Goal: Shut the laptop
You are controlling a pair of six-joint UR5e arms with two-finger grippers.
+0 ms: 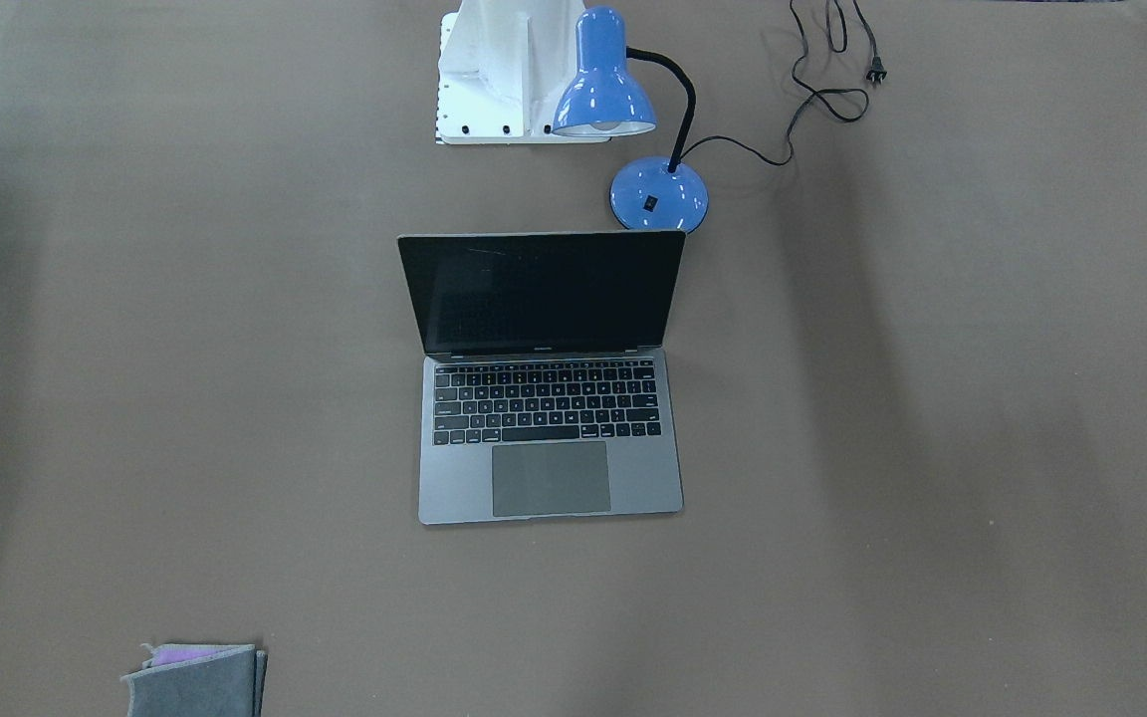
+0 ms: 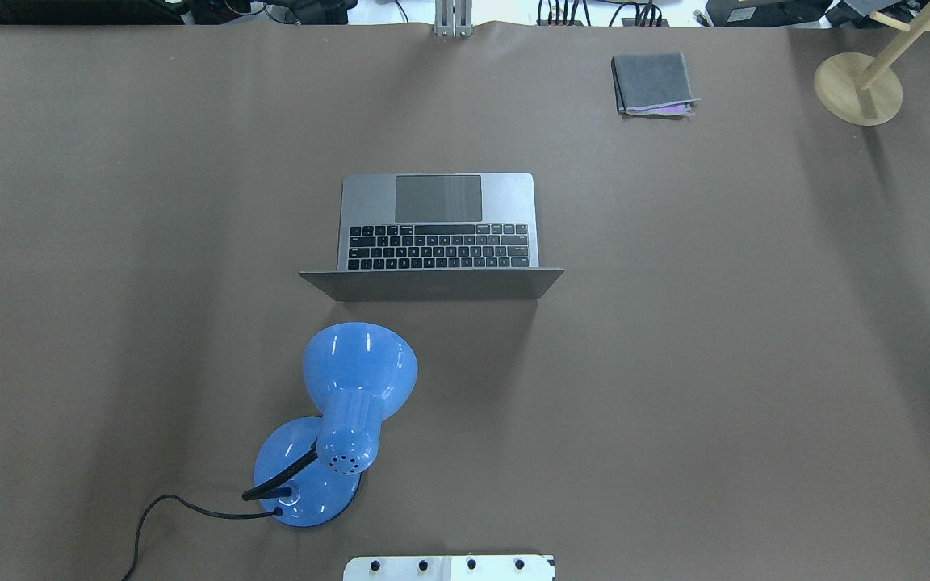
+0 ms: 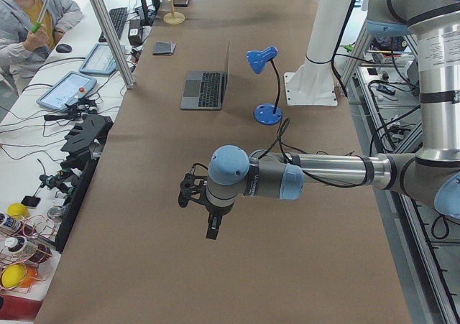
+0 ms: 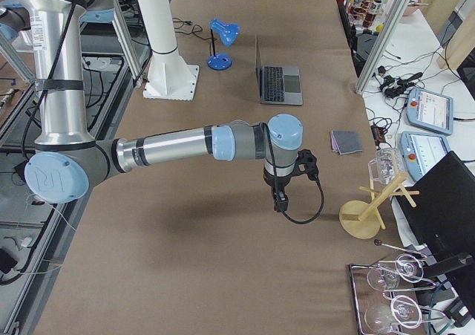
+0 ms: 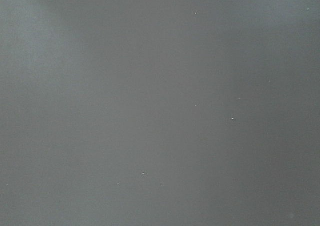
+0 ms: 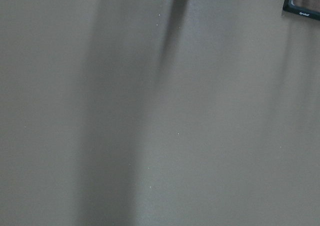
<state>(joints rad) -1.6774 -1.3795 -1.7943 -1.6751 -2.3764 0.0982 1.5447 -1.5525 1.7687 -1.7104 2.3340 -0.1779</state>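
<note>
The thin space-grey metal laptop (image 2: 438, 218), open on the brown desk (image 2: 110, 242) with its lid's back facing the robot, lies well apart from left fingers (image 3: 213, 229) and right fingers (image 4: 279, 200) alike (their spread I cannot tell).

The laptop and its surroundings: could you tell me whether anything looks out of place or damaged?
Nothing looks spilled or damaged. The laptop sits open and square. Only the cord of the blue lamp trails loose, its plug lying unconnected on the table.

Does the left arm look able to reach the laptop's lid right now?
Probably yes: the laptop lies uncovered, but the blue lamp stands behind its lid on that side, so approaching from above looks safer.
</note>
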